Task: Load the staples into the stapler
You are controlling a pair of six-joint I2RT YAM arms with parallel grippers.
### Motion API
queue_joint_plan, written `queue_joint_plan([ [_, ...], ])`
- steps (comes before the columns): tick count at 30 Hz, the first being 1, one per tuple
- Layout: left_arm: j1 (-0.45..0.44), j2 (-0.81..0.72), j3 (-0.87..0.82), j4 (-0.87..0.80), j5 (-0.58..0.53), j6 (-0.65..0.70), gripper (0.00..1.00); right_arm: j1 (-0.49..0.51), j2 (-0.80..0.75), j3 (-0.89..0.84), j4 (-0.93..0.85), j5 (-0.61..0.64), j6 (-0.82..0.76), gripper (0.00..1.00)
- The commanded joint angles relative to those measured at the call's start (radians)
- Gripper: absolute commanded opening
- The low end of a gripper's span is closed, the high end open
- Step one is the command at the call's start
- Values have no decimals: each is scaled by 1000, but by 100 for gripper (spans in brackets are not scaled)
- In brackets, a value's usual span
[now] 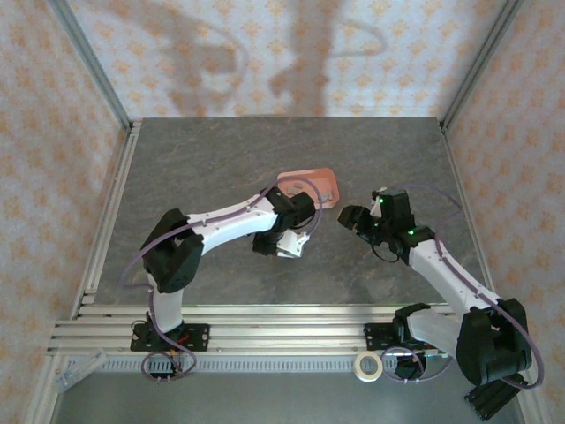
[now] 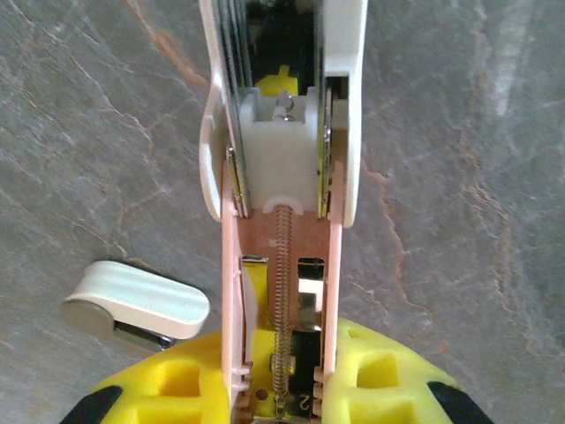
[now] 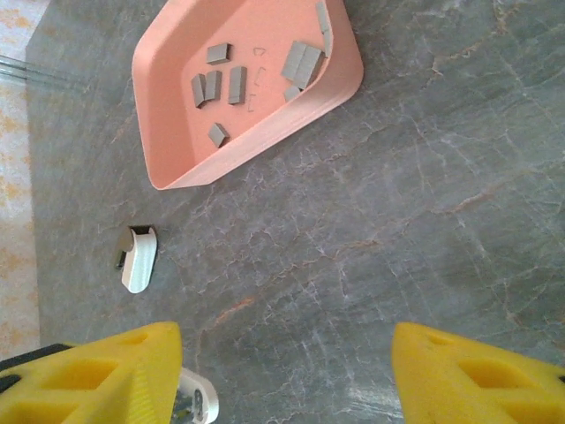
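On the grey table (image 1: 221, 150) the pink tray (image 3: 172, 150) lies toward the far side, and the stapler (image 2: 282, 168) is nearer the arms than the tray. The left gripper (image 2: 282, 389) is clamped on the stapler, whose top is swung open to show the channel, spring and white pusher. The right gripper (image 3: 296, 380) hovers over bare table short of the tray, jaws wide apart and empty. The staples (image 3: 302, 64) all lie loose on the tray floor, and none is in the channel. The step in hand looks like fetching a strip. That calls for moving the right gripper over the tray, lowering it and pinching a single strip by its long sides, which is awkward since the strips lie flat. A small white piece (image 3: 139, 258) lies apart on the table.
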Motion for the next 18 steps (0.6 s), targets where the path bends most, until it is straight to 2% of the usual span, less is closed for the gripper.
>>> queue_joint_plan([
  [1, -13, 51, 63, -67, -62, -2, 10, -28, 5, -6, 19, -26, -9, 63],
  [6, -27, 108, 98, -77, -99, -5, 10, -76, 1, -22, 18, -59, -22, 63],
  [12, -44, 143, 129, -75, -92, -5, 12, -83, -1, -38, 32, -73, -28, 63],
  [18, -53, 143, 130, -51, -82, -7, 34, -83, 1, -31, 23, -79, -48, 63],
])
